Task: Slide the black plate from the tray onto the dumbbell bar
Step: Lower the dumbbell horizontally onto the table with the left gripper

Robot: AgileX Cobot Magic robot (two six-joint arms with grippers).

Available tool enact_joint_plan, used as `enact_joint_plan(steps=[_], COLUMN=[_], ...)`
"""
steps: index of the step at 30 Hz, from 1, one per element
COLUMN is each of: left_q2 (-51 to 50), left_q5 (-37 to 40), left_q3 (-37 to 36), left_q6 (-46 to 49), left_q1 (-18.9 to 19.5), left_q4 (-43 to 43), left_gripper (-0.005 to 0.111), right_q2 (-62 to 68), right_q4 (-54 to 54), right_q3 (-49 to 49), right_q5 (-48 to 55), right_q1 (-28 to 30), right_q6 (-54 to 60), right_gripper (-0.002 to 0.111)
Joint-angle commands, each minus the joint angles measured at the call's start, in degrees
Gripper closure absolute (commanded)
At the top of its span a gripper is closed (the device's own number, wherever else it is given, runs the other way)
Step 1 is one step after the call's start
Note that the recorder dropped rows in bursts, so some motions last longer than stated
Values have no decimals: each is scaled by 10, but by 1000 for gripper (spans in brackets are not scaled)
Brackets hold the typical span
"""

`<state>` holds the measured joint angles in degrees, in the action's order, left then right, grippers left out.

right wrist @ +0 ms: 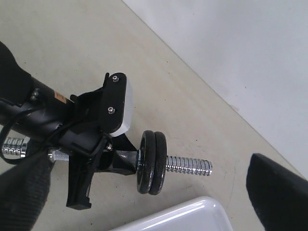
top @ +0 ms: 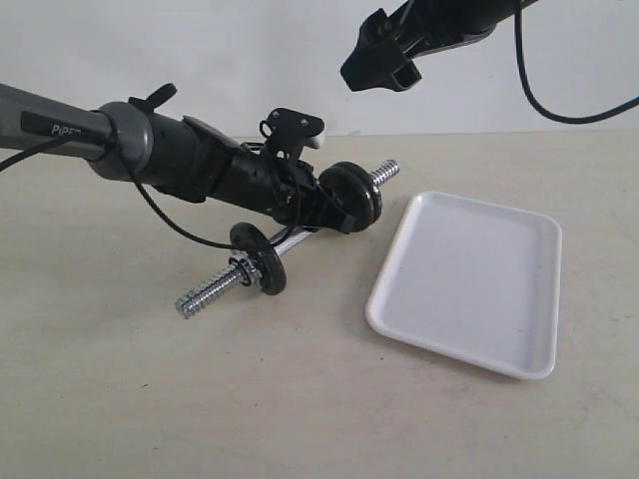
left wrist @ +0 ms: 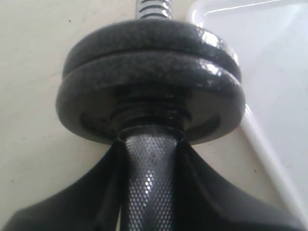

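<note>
My left gripper (top: pixel 324 205) (left wrist: pixel 150 149) is shut on the knurled middle of the chrome dumbbell bar (top: pixel 205 289) (left wrist: pixel 149 178) (right wrist: pixel 190 165) and holds it tilted just above the table. Two black discs sit pressed together on the bar's end toward the tray. The outer one is the black plate (top: pixel 367 195) (left wrist: pixel 149 36) (right wrist: pixel 160 163), with bare thread beyond it. Another black disc (top: pixel 268 264) sits on the near end. The white tray (top: pixel 469 289) (left wrist: pixel 269 72) (right wrist: pixel 183 216) holds nothing. High above the bar's far end, my right gripper (top: pixel 384 65) (right wrist: pixel 149 192) hangs open and holds nothing.
The tray lies on a beige table (top: pixel 150 399), to the right of the bar. A white wall (top: pixel 250 50) closes off the back. The left arm (top: pixel 150 145) stretches in from the left, with a black cable looped under it.
</note>
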<state>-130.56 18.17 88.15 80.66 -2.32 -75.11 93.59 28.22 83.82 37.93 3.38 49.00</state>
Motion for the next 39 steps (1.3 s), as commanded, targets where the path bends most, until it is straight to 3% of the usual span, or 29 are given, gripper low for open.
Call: enact_joint_plan(steps=[1, 7, 14, 18, 39], left_q2=[30, 30, 30, 30, 57], left_q5=[5, 19, 13, 8, 16], left_q3=[23, 23, 23, 23, 23], left_q6=[3, 4, -4, -19, -31], left_q1=[-4, -4, -4, -4, -2], left_q4=[-39, -39, -39, -39, -39], left_gripper=[103, 101, 56, 43, 42], right_q2=[-6, -6, -6, -6, -6], right_q4=[-3, -3, -3, -3, -3], right_q3=[3, 3, 3, 3, 3], right_q5=[0, 0, 0, 0, 0], right_q1=[1, 1, 1, 1, 1], right_q6=[-1, -1, -1, -1, -3], right_gripper=[5, 5, 5, 5, 5])
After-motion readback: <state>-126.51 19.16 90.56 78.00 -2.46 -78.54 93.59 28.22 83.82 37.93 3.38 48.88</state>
